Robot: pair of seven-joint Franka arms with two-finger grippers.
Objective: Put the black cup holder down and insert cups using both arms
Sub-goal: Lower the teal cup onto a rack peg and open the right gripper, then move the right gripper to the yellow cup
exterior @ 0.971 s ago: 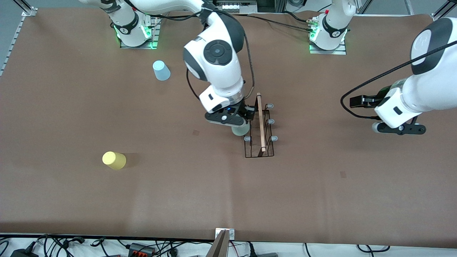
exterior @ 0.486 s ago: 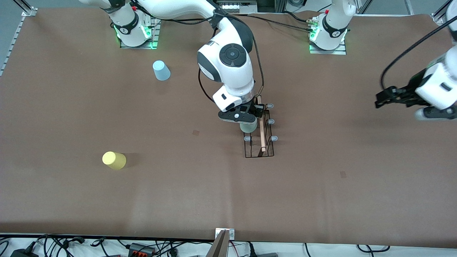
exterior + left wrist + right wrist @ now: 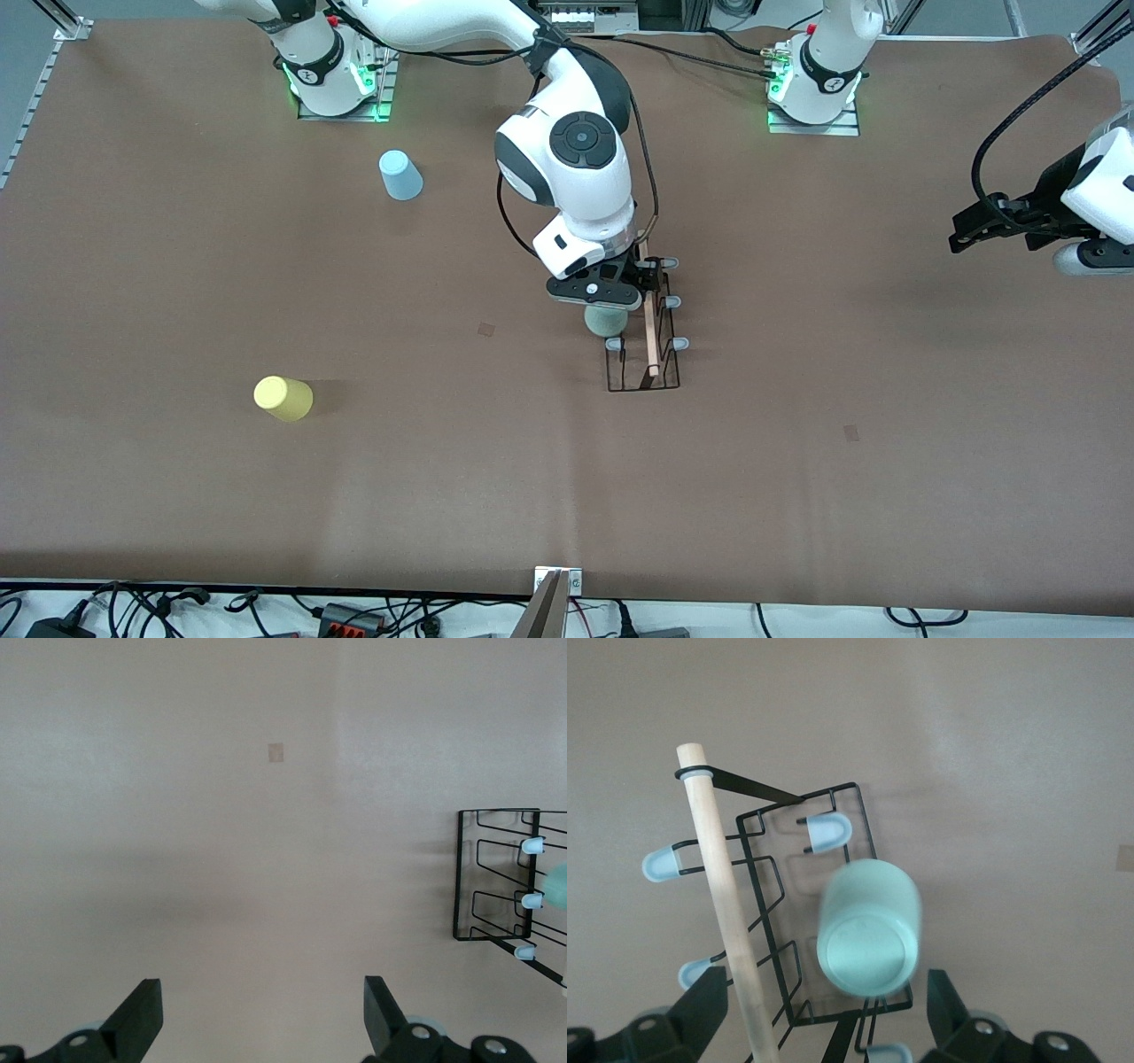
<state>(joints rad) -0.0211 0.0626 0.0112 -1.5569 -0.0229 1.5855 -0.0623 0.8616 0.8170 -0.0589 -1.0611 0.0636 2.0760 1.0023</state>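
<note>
Front view: the rack [image 3: 644, 341] stands mid-table, its rod handle [image 3: 649, 323] running toward the camera. The right gripper [image 3: 601, 299] is directly over the green cup [image 3: 604, 321], which sits inverted on a peg on the rack's right-arm side. The yellow cup [image 3: 283, 398] and blue cup [image 3: 400, 175] lie on the table toward the right arm's end, well apart from the rack. The left gripper [image 3: 992, 226] waits near the left arm's end.

Left wrist view: the left gripper [image 3: 264, 1028] is spread wide and empty over bare table; the rack [image 3: 496, 875] shows at the edge.

Right wrist view: the right gripper [image 3: 828, 1014] is parted, its fingers [image 3: 700, 1005] apart from the green cup [image 3: 868, 928], which reads as released. The cup looks tilted and slightly blurred, so it may not be settled.

Judgement: the step is release and retreat. Lift straight up, fingers kept wide, clear of the handle [image 3: 726, 904], so nothing drags the cup off its peg.
</note>
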